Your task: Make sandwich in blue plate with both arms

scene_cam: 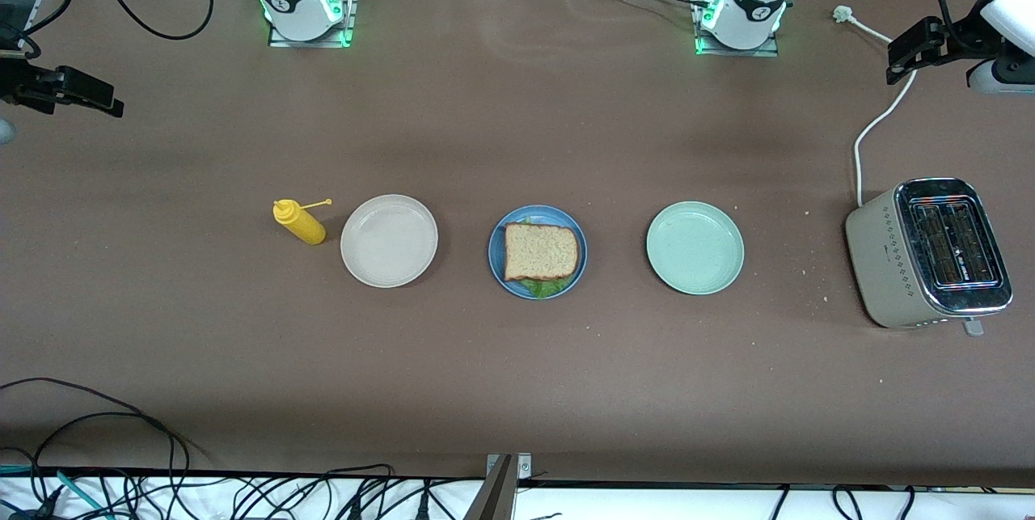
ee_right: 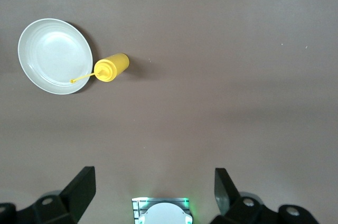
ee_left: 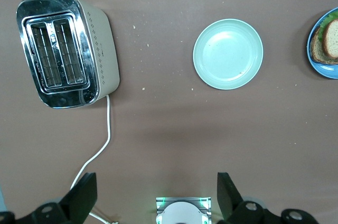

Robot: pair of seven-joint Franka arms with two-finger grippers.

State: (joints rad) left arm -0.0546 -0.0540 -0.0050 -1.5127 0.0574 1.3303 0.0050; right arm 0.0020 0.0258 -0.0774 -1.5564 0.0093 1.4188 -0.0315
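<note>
The sandwich [scene_cam: 540,251] lies on the blue plate [scene_cam: 495,249] at the middle of the table: a brown bread slice on top, with green lettuce [scene_cam: 543,287] poking out at the edge nearer the front camera. It also shows at the edge of the left wrist view, sandwich [ee_left: 326,42] on blue plate [ee_left: 322,68]. My left gripper [ee_left: 157,192] hangs open and empty high over the table's left-arm end, near the toaster. My right gripper [ee_right: 155,187] hangs open and empty high over the right-arm end. Both arms are drawn back from the plates.
A beige plate [scene_cam: 389,241] and a yellow squeeze bottle [scene_cam: 301,223] stand beside the blue plate toward the right arm's end. A pale green plate [scene_cam: 694,247] and a toaster [scene_cam: 930,253] with a white cord [scene_cam: 869,132] stand toward the left arm's end.
</note>
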